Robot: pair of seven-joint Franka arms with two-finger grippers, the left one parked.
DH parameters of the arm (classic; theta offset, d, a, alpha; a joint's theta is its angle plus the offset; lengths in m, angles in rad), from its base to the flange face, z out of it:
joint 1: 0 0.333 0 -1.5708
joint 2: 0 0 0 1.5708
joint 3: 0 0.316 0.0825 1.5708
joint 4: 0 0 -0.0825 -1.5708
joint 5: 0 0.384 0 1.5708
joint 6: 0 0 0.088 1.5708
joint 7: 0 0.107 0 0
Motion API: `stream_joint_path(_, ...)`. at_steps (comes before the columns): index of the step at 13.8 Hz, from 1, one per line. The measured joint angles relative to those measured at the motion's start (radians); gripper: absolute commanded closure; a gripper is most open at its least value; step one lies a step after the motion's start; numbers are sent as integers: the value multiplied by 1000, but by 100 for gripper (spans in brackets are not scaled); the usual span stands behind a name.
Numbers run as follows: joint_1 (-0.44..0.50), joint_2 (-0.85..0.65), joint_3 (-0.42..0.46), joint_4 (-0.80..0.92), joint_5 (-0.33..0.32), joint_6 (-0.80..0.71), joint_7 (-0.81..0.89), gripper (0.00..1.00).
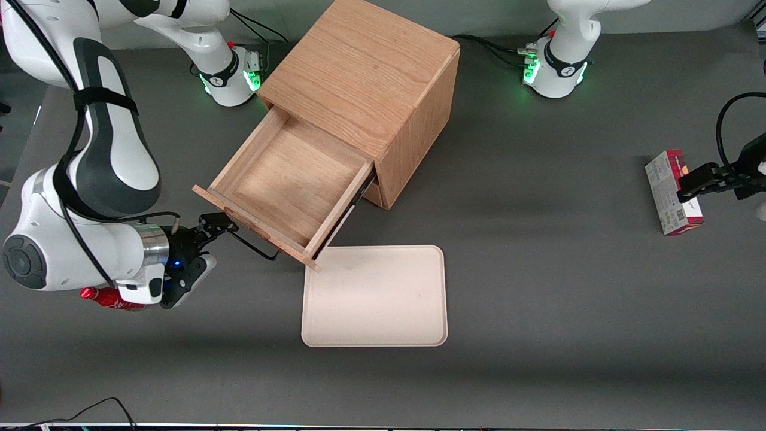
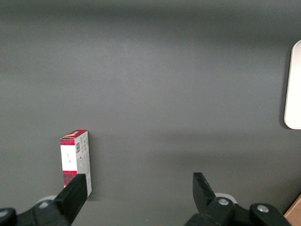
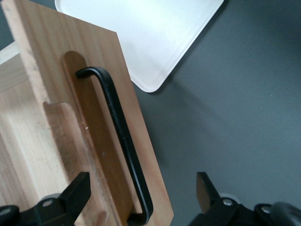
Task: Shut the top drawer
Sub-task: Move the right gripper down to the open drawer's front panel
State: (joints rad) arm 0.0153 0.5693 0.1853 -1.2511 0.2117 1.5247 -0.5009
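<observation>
Top drawer (image 1: 287,179) stands pulled fully out of the oak cabinet (image 1: 365,78), empty, its front panel over the desk (image 1: 538,269) just above the cream tray (image 1: 375,296). My claw (image 1: 216,226), fingers apart, sits at the black handle (image 3: 120,136) without gripping. Approach step, I judge; next I push the panel squarely inward.
</observation>
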Motion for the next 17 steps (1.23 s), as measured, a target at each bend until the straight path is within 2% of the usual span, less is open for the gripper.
stream_joint_path(8, 0, 0, 3, -133, 1, 160, 7, 0)
stream_joint_path(17, 1, -20, 22, -181, 5, 207, 45, 0)
